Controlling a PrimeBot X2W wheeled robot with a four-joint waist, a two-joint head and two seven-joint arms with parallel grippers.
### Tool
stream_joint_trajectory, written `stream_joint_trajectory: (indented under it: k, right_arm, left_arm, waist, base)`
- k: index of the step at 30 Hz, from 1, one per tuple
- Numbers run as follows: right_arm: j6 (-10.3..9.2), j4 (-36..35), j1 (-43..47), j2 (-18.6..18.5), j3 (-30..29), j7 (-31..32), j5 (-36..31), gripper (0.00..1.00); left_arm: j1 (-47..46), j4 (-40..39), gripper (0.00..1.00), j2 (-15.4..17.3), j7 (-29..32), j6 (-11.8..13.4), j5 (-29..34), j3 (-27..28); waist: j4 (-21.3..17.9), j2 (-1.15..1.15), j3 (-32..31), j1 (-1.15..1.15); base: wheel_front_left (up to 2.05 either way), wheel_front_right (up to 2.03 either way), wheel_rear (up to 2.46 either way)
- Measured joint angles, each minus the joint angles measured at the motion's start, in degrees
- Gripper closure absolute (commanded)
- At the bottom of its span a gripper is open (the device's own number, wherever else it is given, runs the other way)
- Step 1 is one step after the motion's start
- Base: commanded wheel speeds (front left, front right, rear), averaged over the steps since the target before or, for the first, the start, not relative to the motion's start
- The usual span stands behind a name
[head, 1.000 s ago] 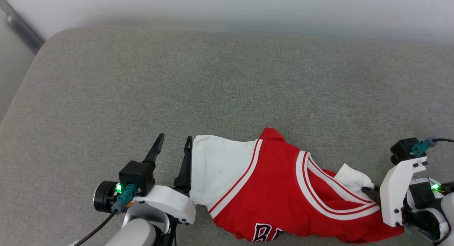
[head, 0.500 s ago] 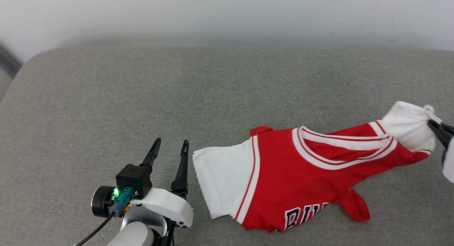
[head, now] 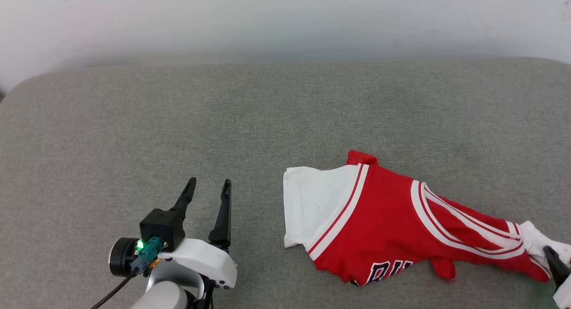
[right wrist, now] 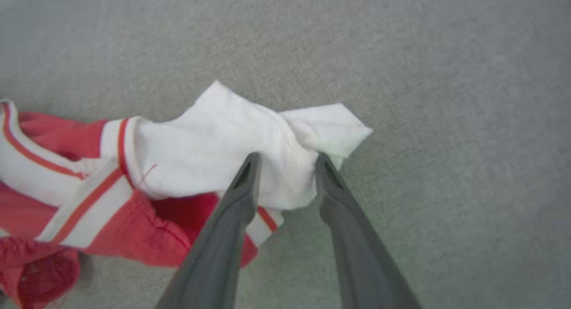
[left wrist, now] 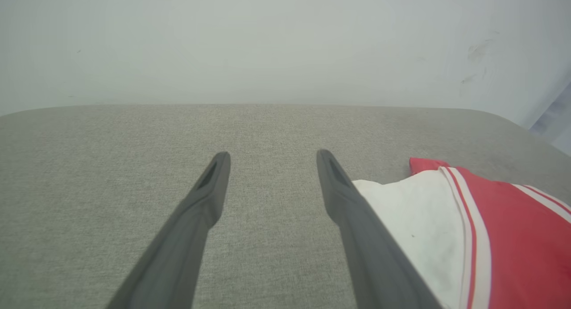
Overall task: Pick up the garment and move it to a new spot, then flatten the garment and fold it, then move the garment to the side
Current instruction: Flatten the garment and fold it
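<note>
Finishing shirt (head: 383, 224) move at 4 o'clock — left claw (head: 209, 182) apart, right claw (right wrist: 287, 156) parted over sleeve (right wrist: 214, 139); next: pinch 2 corners, flatten.

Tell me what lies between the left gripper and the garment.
Bare grey cushion. In the head view a strip of it separates the left gripper from the garment, whose white sleeve lies nearest.
</note>
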Motion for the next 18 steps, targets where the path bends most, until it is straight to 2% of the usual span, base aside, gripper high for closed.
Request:
stream_joint_trajectory:
  k: [8, 14, 18]
  right_arm:
    - [0.00, -7.43, -0.01, 0.62, 2.40, -14.08, -7.22, 0.00]
    - [0.00, -15.50, 3.11, 4.39, 7.67, -19.75, -12.68, 0.00]
    - [0.01, -19.67, 6.16, 7.26, 10.76, -21.36, -14.70, 0.00]
  left_arm:
    - [1.65, 0.34, 0.00, 1.40, 0.29, 0.49, -0.63, 0.63]
    - [3.32, 0.67, 0.00, 2.72, 0.77, 0.77, -1.05, 0.75]
    - [4.26, 0.60, 0.00, 3.38, 1.30, 1.09, -1.14, 0.63]
  waist:
    - [-0.52, 0.00, -2.28, 0.00]
    - [-0.39, 0.00, -5.18, 0.00]
    - [-0.08, 0.00, -7.04, -0.01]
  base:
    - [0.00, 0.00, 0.00]
    - [0.00, 0.00, 0.00]
    - [0.00, 0.00, 0.00]
